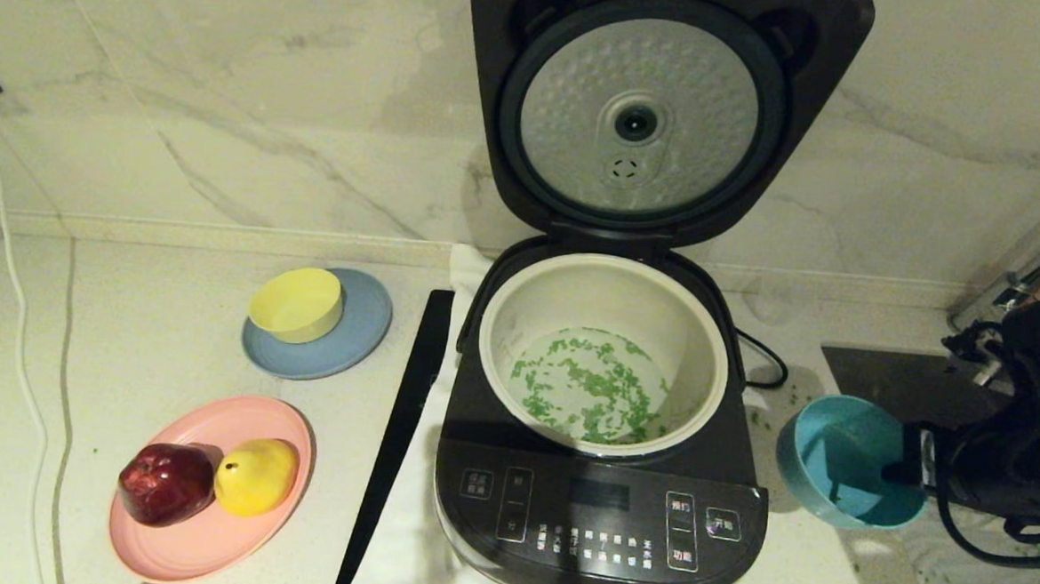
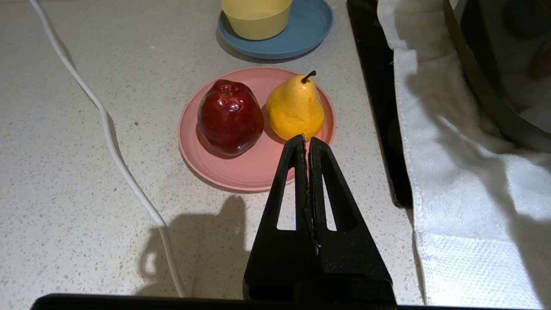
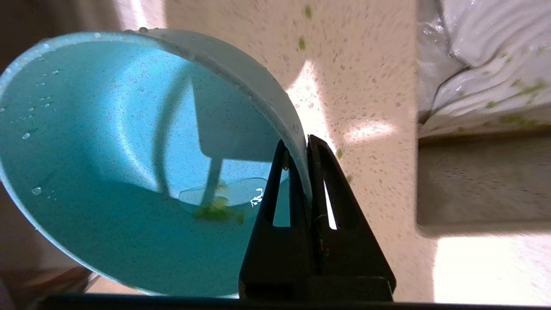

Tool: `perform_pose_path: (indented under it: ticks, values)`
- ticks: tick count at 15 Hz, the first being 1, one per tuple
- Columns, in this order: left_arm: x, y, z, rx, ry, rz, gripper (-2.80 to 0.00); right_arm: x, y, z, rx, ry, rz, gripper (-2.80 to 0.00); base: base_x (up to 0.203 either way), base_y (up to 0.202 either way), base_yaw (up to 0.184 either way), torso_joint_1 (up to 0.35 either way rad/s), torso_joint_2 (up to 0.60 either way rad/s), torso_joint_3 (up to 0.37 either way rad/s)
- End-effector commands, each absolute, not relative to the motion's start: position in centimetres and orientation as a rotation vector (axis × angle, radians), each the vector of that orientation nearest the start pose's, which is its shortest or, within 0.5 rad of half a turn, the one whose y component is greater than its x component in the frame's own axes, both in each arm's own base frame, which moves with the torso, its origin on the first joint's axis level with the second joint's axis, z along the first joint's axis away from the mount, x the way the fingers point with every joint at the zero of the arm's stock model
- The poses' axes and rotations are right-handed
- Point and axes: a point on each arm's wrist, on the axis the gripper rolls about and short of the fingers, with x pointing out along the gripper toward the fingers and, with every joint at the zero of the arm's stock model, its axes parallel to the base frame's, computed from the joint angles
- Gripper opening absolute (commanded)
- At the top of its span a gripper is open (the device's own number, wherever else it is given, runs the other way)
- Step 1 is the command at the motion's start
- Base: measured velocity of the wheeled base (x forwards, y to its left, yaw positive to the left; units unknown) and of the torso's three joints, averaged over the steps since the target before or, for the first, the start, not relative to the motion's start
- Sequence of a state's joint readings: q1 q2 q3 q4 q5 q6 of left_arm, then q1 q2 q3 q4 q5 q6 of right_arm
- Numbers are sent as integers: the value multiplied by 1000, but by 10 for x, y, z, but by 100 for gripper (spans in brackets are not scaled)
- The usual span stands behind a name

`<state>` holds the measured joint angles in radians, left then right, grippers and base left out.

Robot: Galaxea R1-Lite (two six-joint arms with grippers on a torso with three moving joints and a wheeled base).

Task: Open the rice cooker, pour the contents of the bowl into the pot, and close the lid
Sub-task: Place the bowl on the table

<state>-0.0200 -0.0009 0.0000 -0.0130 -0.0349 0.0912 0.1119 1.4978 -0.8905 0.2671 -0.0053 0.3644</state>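
On a speckled pale counter [image 1: 163, 309] below a marbled wall [image 1: 228, 90], right fingers [image 3: 320, 172] pinch the bowl [image 1: 841, 456]; left fingers [image 2: 316, 172] pressed together.

The rice cooker [image 1: 599, 510] has a dark, glossy plastic front, and the underside of the lid [image 1: 640, 120] is dimpled silver metal. The pot [image 1: 604, 354] looks smooth and cream-white. The bowl [image 1: 845, 460] is smooth teal plastic, wet with drops. The bench [image 1: 144, 326] is speckled, polished stone. A white towel [image 2: 465, 206] is soft cloth. The apple [image 2: 230, 117] is shiny.
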Motion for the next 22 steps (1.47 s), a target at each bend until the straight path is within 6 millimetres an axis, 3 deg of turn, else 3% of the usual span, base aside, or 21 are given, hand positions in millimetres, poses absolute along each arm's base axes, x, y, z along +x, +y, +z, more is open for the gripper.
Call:
perform_pose_path:
  ticks: [1,6,19,20,22]
  values:
    - [-22,0,74,91,-9,-55,-280,239,27,150,280,984,-81,-280,0,0,0,0,0,0]
    - [-22,0,75,91,-10,-55,-280,254,30,112,267,1031,-91,-280,0,0,0,0,0,0]
    - [-22,0,75,91,-10,-55,-280,258,31,92,280,1086,-111,-280,0,0,0,0,0,0]
    - [-22,0,75,92,-10,-55,-280,258,31,92,280,1087,-112,0,0,0,0,0,0,0]
    - [-22,0,75,92,-10,-55,-280,259,31,97,302,1064,-118,0,0,0,0,0,0,0]
